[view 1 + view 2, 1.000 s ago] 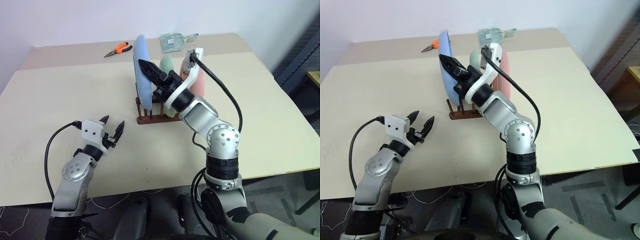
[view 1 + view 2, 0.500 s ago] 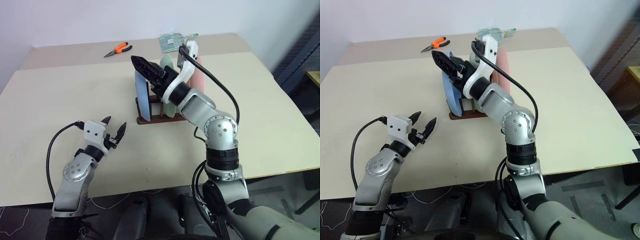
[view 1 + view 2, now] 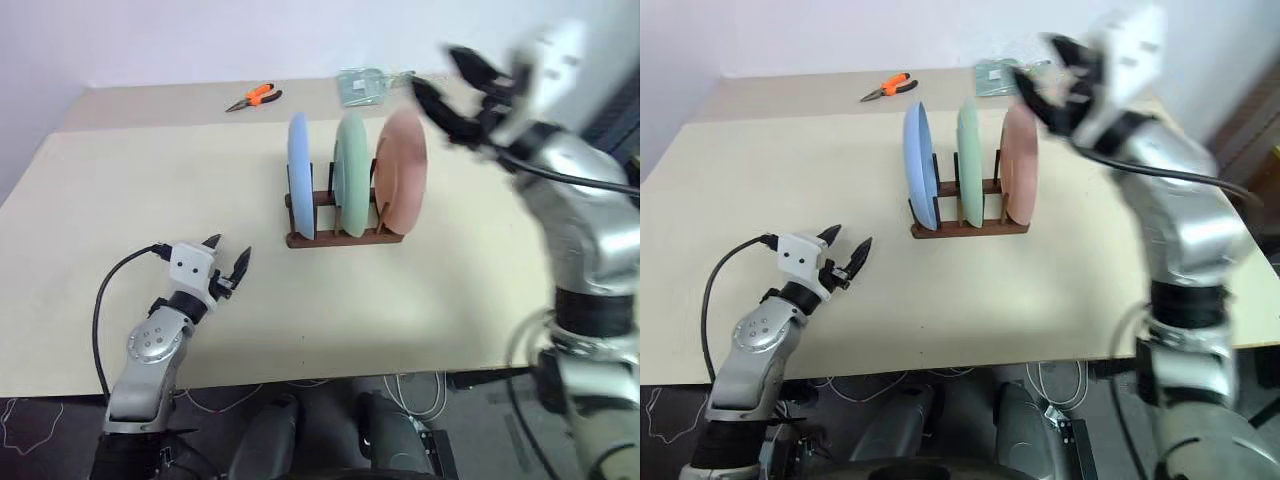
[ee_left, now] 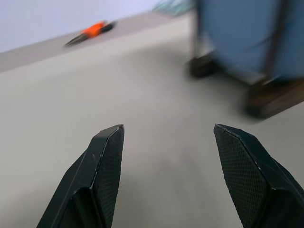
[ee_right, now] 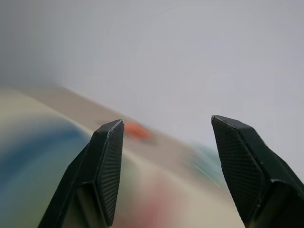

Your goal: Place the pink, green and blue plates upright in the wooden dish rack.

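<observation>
All three plates stand in the wooden dish rack (image 3: 345,235); your left gripper (image 3: 227,268) and right gripper (image 3: 447,85), at its 2 o'clock, gape wide, empty; just retract.

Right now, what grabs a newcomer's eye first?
Three plates standing upright in the wooden dish rack mid-table: blue plate, green plate, pink plate, in a row. The right gripper hangs open above the rack's right; orange pliers lie at the far edge.

Two head cameras look down from high up at the same pale beige table (image 3: 150,180), while each wrist camera peeks out low between its own black fingers (image 4: 102,166).
</observation>
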You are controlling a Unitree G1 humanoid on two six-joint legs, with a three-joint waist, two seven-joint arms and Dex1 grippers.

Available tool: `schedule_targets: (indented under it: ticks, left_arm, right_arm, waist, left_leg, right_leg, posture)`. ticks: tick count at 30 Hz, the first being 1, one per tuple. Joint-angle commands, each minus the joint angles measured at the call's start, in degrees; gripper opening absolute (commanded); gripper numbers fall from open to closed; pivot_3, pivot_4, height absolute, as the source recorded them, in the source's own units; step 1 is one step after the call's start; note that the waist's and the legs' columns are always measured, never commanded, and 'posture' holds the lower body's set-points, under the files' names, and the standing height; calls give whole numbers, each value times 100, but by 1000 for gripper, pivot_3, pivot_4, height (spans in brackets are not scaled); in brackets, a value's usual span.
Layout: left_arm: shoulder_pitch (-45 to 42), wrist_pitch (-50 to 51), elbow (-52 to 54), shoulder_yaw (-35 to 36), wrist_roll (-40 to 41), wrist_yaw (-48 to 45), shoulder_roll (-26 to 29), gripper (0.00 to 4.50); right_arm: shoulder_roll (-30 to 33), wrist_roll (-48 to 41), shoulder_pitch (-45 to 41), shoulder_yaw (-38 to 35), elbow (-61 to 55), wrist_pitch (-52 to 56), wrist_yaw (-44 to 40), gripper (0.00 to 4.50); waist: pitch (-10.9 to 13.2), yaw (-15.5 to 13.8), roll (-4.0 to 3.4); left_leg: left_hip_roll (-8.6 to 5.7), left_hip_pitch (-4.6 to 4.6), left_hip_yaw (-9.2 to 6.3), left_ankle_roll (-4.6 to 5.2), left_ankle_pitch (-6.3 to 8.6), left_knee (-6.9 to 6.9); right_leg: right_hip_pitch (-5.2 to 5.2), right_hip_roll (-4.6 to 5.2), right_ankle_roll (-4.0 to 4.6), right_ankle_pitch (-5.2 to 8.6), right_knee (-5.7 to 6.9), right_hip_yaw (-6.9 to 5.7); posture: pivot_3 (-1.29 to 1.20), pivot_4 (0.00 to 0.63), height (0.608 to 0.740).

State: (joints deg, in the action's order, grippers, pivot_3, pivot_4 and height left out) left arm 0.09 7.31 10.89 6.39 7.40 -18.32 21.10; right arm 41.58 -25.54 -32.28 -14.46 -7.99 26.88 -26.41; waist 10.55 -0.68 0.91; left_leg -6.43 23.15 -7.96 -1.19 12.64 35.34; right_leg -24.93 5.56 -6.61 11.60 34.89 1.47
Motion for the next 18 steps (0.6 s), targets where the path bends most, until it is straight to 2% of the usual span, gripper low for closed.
schedule_targets:
  ticks: [1, 4, 6, 13, 18]
  left_arm:
    - [-106, -234, -129, 26, -59, -35, 18, 3081]
    - [-96, -326, -320, 49, -122, -93, 92, 3081]
    - [-107, -345, -388, 71, -121, -111, 120, 3081]
    - [113, -254, -251, 141, -99, -165, 225, 3081]
    - [128, -87, -70, 192, -135, 3, 190, 3081]
  right_arm:
    - [160, 194, 900, -284, 114, -325, -404, 2964]
    - [117, 528, 1727, 7, 157, -723, -732, 2964]
    - [-20, 588, 1945, 144, 184, -888, -838, 2964]
    - [-322, 1037, 1972, 604, 513, -1406, -905, 2964]
    - [-464, 1224, 1677, 776, 1076, -1750, -985, 2964]
  waist:
    - [-1, 33, -4]
    - [2, 100, -13]
    - [5, 156, -17]
    - [5, 125, -14]
    - [8, 106, -11]
  left_leg:
    - [5, -5, 4, 0, 0, -2]
    - [23, -33, 15, 1, 1, -10]
    - [27, -53, 20, 1, 1, -10]
    - [32, -74, 35, 1, 2, -7]
    - [29, -72, 34, 2, 4, -5]
  right_leg:
    - [-2, 1, 0, 0, 4, 4]
    - [6, 1, 1, 0, 12, 4]
    - [20, 2, 8, 6, 14, 5]
    - [36, 8, 9, 12, 11, 2]
    - [38, 10, 12, 4, 7, 1]
  posture:
    - [0, 150, 739]
    - [0, 150, 739]
    - [0, 150, 739]
    - [0, 150, 739]
    - [0, 150, 739]
